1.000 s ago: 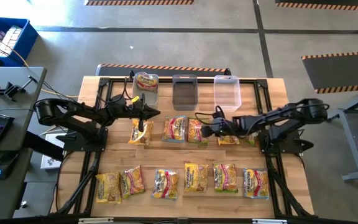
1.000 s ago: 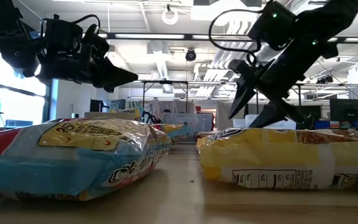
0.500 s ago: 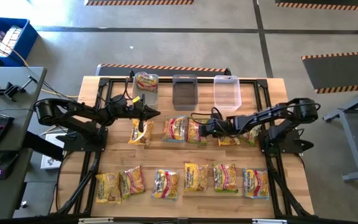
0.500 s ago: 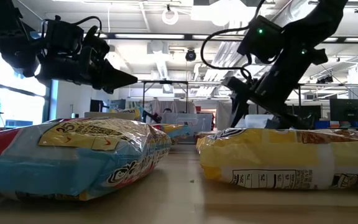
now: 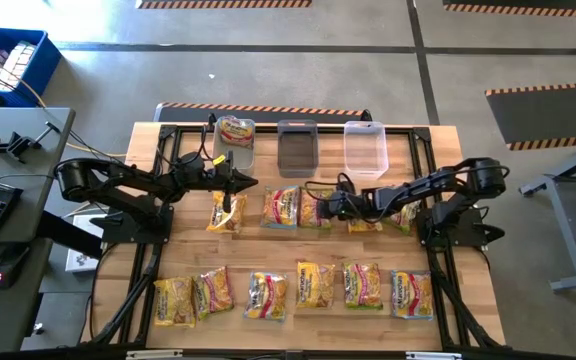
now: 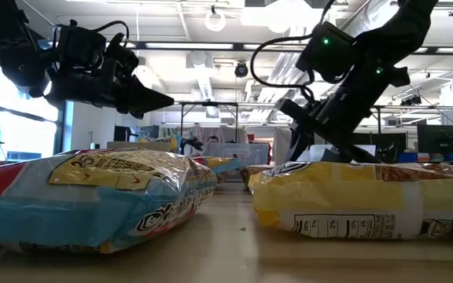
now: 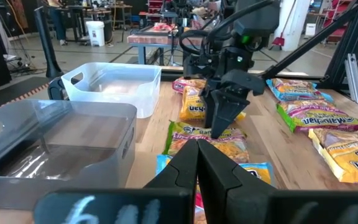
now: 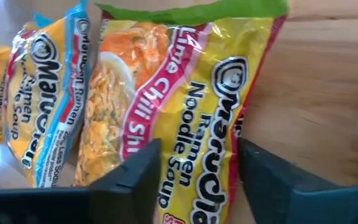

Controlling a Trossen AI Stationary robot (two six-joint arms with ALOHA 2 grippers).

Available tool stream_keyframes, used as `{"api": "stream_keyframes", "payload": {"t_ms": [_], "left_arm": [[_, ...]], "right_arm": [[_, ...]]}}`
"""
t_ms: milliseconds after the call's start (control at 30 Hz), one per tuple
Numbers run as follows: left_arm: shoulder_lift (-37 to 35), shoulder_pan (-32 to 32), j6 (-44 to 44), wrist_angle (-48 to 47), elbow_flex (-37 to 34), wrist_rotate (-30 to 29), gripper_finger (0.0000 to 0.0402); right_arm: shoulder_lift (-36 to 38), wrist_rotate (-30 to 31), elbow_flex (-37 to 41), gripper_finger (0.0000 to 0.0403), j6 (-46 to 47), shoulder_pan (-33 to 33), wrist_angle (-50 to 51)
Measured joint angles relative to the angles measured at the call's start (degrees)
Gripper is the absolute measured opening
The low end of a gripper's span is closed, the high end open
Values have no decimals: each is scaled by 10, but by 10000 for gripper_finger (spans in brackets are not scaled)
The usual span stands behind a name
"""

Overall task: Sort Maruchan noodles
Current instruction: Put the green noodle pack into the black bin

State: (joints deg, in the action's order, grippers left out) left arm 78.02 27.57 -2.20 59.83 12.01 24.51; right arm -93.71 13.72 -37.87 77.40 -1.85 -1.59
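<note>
Along the near edge of the wooden table (image 5: pixel 298 255) lies a row of six Maruchan packets (image 5: pixel 293 291), flat and side by side (the two at the left end overlap a little). Farther in, a second row of packets sits across the middle of the table, and here the right gripper (image 5: pixel 320 205) has its fingers spread to either side of a lime chili packet (image 8: pixel 191 106), a green-edged yellow one lying flat on the wood just beside a blue-trimmed packet (image 8: pixel 42 93); the fingers straddle it without lifting it. The left gripper (image 5: pixel 249 182) hangs above the table near the left end of that middle row, over a yellow packet (image 5: pixel 226 212), its fingers pressed together on nothing. At the far edge stand three tubs in a line: the left tub (image 5: pixel 235 143) holds one packet, the dark middle tub (image 5: pixel 297 148) and the clear right tub (image 5: pixel 366 147) hold none.
</note>
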Motion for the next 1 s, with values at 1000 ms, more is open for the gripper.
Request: {"api": "stream_keyframes", "payload": {"t_ms": [1000], "left_arm": [[0,-6,0,0,0,0,0]], "right_arm": [[65,-25,4,10,-260,0,62]]}}
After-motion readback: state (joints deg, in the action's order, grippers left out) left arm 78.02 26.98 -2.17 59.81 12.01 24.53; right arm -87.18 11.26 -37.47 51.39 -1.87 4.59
